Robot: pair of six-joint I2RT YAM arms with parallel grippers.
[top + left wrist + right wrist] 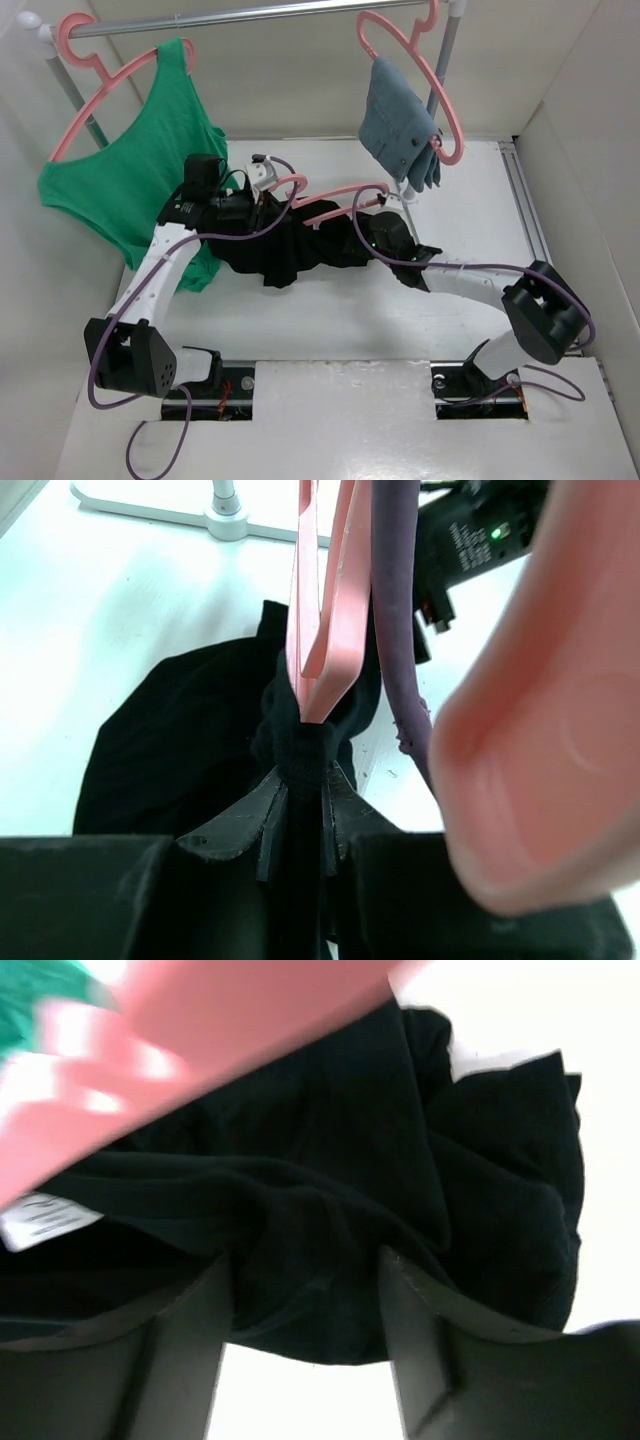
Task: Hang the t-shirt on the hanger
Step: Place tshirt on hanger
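At the white table's (330,330) centre, the left gripper (303,780) narrowly pinched the black short-sleeved cloth t-shirt (290,250) around the thin salmon-pink plastic hanger's (335,192) end, apparently anchoring both, while the right gripper (305,1270), at the shirt's 3 o'clock, straddled a fold with jaws wide, probably to stretch it.

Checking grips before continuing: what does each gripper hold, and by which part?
The left gripper pinches a bunched fold of the t-shirt at the hanger. The right gripper straddles t-shirt cloth, jaws apart; whether it grips cannot be told.
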